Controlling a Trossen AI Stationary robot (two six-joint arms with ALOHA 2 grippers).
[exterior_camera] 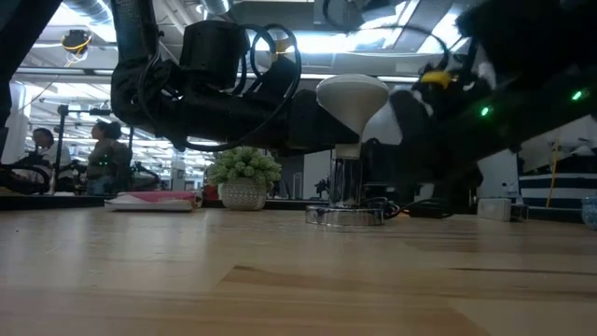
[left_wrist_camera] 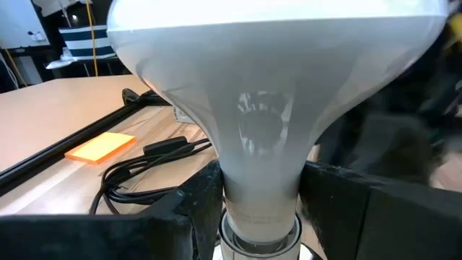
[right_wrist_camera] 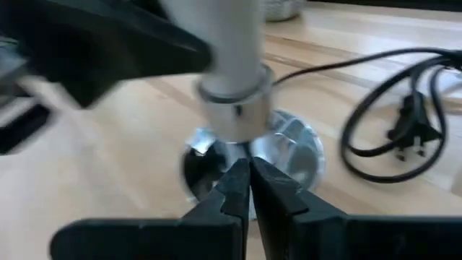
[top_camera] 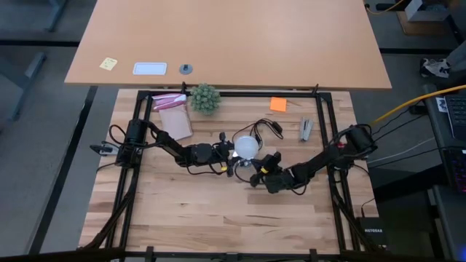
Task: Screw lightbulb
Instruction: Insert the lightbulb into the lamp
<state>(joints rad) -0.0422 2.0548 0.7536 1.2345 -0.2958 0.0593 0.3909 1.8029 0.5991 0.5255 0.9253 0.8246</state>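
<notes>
The white lightbulb (top_camera: 246, 145) stands upright at the table's middle. Its narrow end sits in a silvery socket (exterior_camera: 346, 182) on a round disc (right_wrist_camera: 289, 148). My left gripper (left_wrist_camera: 260, 209) reaches in level from the table's left and is shut on the bulb below its dome. My right gripper (right_wrist_camera: 249, 173) comes from the right and near side, slanting slightly down. Its fingers are shut, with the tips well above the socket's disc and nothing between them. My left gripper pinches the lightbulb's narrow neck (left_wrist_camera: 245, 188), just above the socket's collar, between its two fingers (left_wrist_camera: 198, 198). The fingers come level from the table's left, one on each side of the neck. The bulb stands upright with its base in the socket. My right gripper's shut tips are well above the disc, beside the socket.
A black cord (top_camera: 266, 129) loops on the table behind the socket. A small green plant (top_camera: 204, 97), a pink notebook (top_camera: 173, 116), an orange note (top_camera: 278, 104) and a grey tool (top_camera: 306, 129) lie toward the far edge. Black frame rails border the table.
</notes>
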